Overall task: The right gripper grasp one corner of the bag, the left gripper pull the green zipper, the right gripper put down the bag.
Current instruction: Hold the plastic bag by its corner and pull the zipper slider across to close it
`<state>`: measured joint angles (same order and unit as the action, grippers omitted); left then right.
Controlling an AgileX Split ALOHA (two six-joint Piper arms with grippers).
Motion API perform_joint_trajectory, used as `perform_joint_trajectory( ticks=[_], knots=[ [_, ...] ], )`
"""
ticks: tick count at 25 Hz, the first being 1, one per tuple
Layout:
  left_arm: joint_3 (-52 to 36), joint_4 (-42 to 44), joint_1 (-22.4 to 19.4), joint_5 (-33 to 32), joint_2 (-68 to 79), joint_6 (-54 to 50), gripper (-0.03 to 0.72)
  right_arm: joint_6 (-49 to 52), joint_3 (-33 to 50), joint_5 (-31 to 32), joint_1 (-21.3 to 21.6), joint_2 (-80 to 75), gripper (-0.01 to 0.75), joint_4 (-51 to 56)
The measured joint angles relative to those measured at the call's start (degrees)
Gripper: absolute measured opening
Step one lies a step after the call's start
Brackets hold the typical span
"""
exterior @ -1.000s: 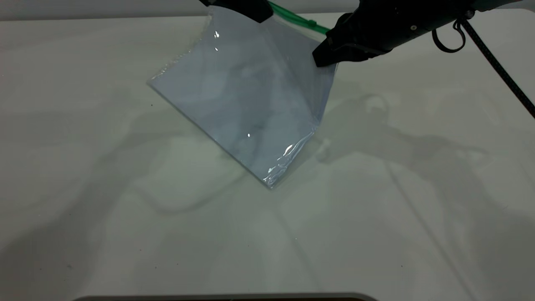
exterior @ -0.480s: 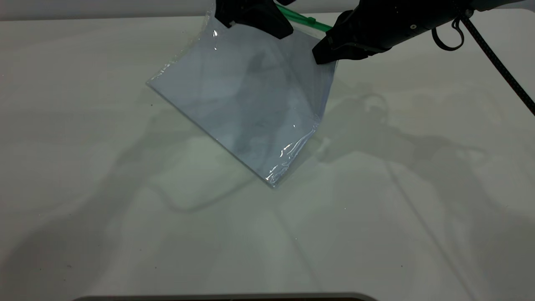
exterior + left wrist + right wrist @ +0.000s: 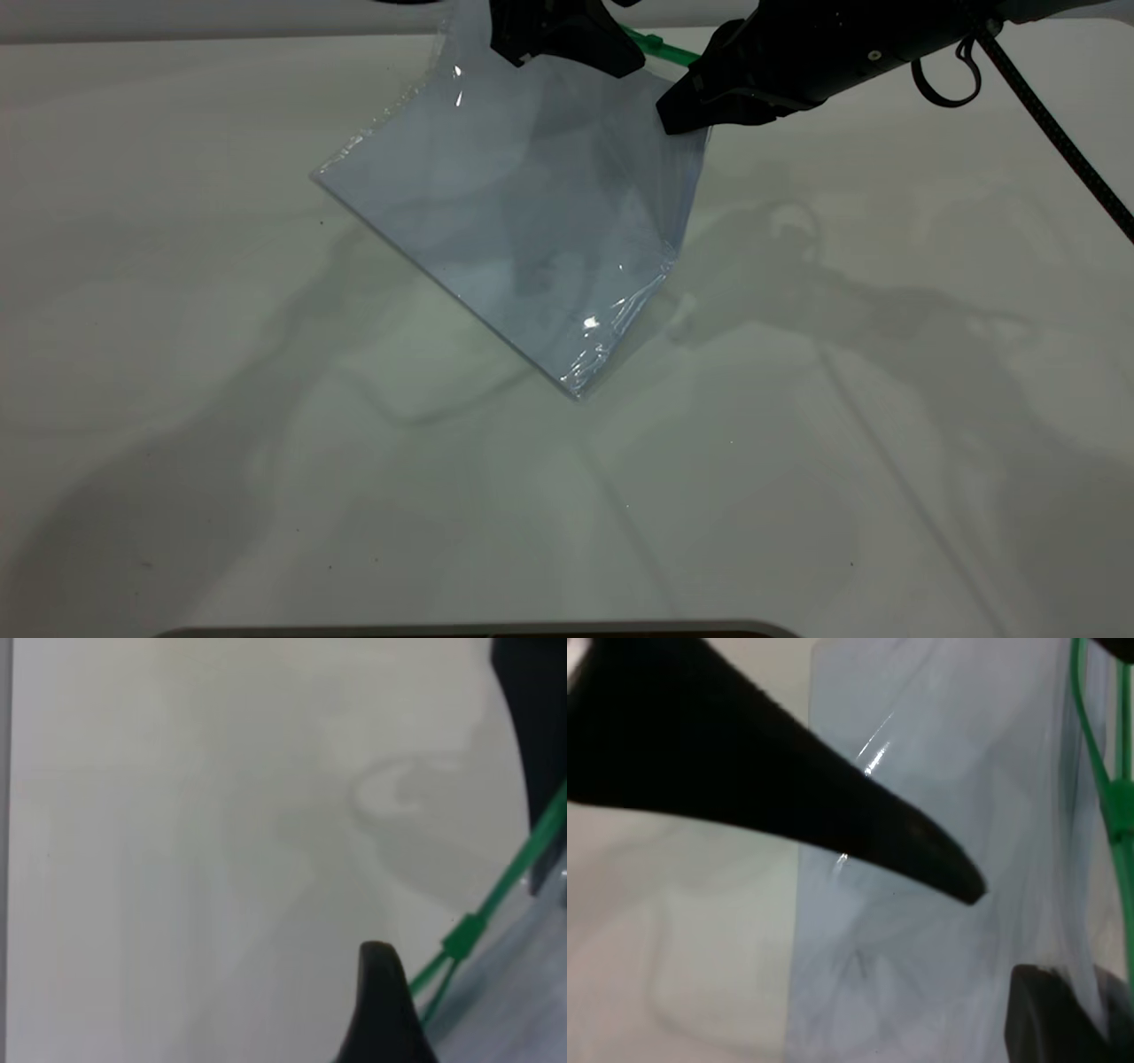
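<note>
The bag (image 3: 523,204) stays clenched by the right end effector (image 3: 687,115); the left end effector (image 3: 576,44), grip unclear, has shifted along the green zipper (image 3: 660,49).

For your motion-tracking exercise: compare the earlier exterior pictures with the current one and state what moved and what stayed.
The left end effector slid rightward along the bag's raised top edge, nearer the green zipper's slider tab, covering more of the green strip. The right end effector stays clamped on the bag's upper right corner, and the bag's lower corner still rests on the table.
</note>
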<state>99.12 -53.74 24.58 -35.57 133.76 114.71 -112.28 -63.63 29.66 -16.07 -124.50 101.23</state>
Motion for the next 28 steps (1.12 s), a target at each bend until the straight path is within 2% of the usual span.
perform_joint_trajectory(
  ticks=[9, 17, 25, 28],
  knots=[
    [0.62, -3.88, 0.79, -0.21, 0.70, 3.57, 0.582, 0.00, 0.00, 0.00, 0.00, 0.00, 0.033, 0.00],
    [0.65, -4.47, 0.85, -0.21, 1.56, 4.19, 0.462, 0.00, 0.00, 0.25, 0.00, 0.00, 0.033, 0.00],
    [0.65, -5.13, 0.85, -0.11, 2.99, 4.72, 0.432, 0.00, 0.00, 0.25, 0.00, 0.00, 0.033, 0.00],
    [0.65, -5.29, 0.85, -0.22, 2.99, 5.54, 0.383, 0.00, 0.00, 0.19, 0.00, 0.00, 0.033, 0.06]
  ],
)
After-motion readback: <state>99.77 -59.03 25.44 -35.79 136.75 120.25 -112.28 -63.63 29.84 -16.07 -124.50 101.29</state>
